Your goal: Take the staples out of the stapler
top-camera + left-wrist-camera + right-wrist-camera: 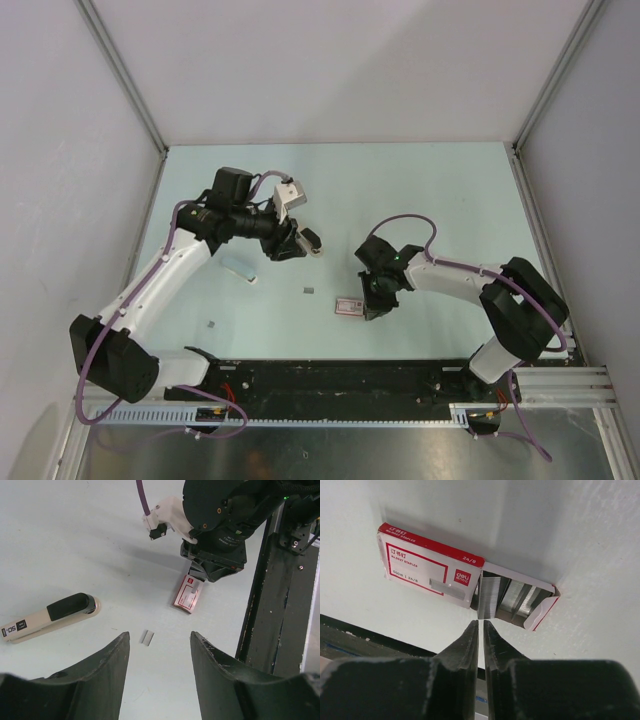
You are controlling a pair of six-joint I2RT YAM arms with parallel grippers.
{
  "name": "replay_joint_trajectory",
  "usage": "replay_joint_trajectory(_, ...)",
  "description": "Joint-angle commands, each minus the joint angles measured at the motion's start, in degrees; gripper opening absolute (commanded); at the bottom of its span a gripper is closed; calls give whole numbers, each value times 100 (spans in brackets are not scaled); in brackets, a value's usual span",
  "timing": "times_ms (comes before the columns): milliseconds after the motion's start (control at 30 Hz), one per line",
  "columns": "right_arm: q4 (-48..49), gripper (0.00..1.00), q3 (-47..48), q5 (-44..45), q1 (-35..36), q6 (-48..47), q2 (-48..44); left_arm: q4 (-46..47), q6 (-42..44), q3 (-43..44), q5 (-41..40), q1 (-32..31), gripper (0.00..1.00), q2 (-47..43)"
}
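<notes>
Metal staples — light, brittle strips; pinch long sides. Right gripper barely ajar, empty, box just ahead; left gripper approx. half open, empty.

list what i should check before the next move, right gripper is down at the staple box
1. Right gripper free of staples: ok, its jaws are barely parted and the thin gap between them is empty.
2. Staple strip put away: ok, it stands in the open tray of the staple box.
3. Left gripper empty: ok, jaws open with nothing between them.
4. Stapler clear of both arms: ok, it lies flat on the table, apart from both grippers.
5. All strips collected: not ok, a loose strip lies on the table outside the box.
6. Stapler emptied: cannot tell, its magazine is not visible.
</notes>
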Motion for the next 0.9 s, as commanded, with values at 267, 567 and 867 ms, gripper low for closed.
replay_joint_trajectory(267, 221, 21, 232, -258, -182, -53, -88, 63, 29, -23, 193, -47, 58, -260)
replay_joint_trajectory(567, 288, 24, 407, -354, -134, -43, -45, 49, 9, -10, 196, -65, 58, -273)
replay_joint_trajectory(867, 0, 23, 458, -269, -225, -46, -519, 48, 6, -28, 184, -75, 58, -282)
